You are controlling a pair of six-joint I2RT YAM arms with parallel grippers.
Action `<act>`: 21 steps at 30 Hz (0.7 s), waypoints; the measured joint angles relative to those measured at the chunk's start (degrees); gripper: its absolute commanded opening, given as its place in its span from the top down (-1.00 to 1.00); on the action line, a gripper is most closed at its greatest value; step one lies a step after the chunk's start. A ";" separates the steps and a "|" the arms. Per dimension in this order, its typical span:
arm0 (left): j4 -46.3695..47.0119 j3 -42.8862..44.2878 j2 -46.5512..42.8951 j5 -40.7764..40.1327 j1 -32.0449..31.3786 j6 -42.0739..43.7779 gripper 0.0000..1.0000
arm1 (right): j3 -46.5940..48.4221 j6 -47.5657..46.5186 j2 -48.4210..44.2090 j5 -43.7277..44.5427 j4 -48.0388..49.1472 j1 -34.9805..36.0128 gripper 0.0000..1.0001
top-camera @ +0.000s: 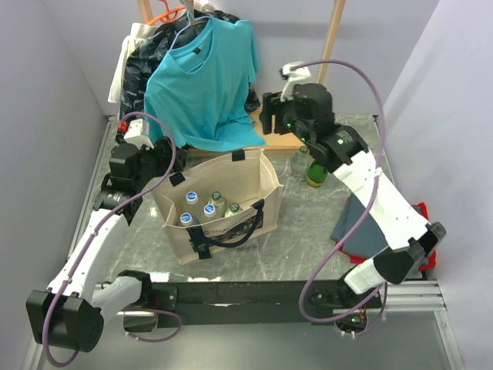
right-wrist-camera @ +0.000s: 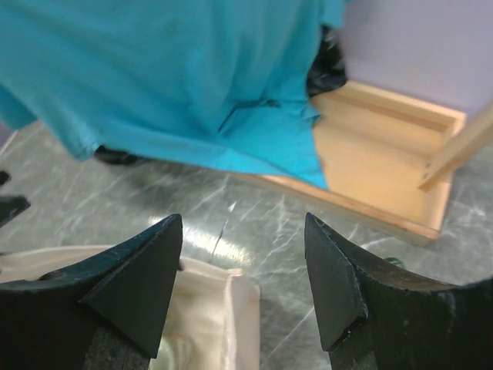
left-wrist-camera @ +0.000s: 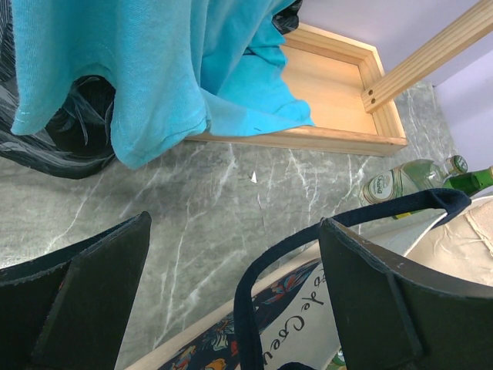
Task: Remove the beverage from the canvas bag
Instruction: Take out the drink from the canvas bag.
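The beige canvas bag (top-camera: 231, 181) stands open mid-table, black straps on its rim. Inside stand several bottles, some blue-capped (top-camera: 192, 197) and some green-capped (top-camera: 218, 196). My left gripper (top-camera: 166, 152) is open at the bag's far left corner. In the left wrist view my open left gripper (left-wrist-camera: 235, 223) frames the bag's black strap (left-wrist-camera: 250, 293) and printed side (left-wrist-camera: 308, 304), gripping neither. My right gripper (top-camera: 268, 112) is open and empty above the bag's far right corner. In the right wrist view the right gripper (right-wrist-camera: 243, 223) hangs over the bag's corner (right-wrist-camera: 227, 308).
A teal T-shirt (top-camera: 204, 77) hangs from a rack with a wooden base (left-wrist-camera: 331, 89), a black plastic bag (top-camera: 142, 65) behind it. A green bottle (top-camera: 316, 174) and a clear one (left-wrist-camera: 393, 182) stand on the table right of the bag. Grey cloth (top-camera: 358, 220) lies over red cloth (top-camera: 426, 231) at right.
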 measured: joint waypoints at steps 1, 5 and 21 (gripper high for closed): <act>0.00 0.00 0.00 0.00 0.00 0.00 -0.93 | 0.94 -0.20 0.94 -0.04 -0.85 0.92 -0.42; 0.00 0.00 0.00 0.00 0.00 0.02 -0.93 | 3.23 -0.83 3.78 -1.40 -3.54 2.97 -0.42; -0.02 0.00 0.00 -0.02 0.00 0.02 -0.93 | 11.21 -2.75 6.82 -6.86 -13.33 8.59 -0.43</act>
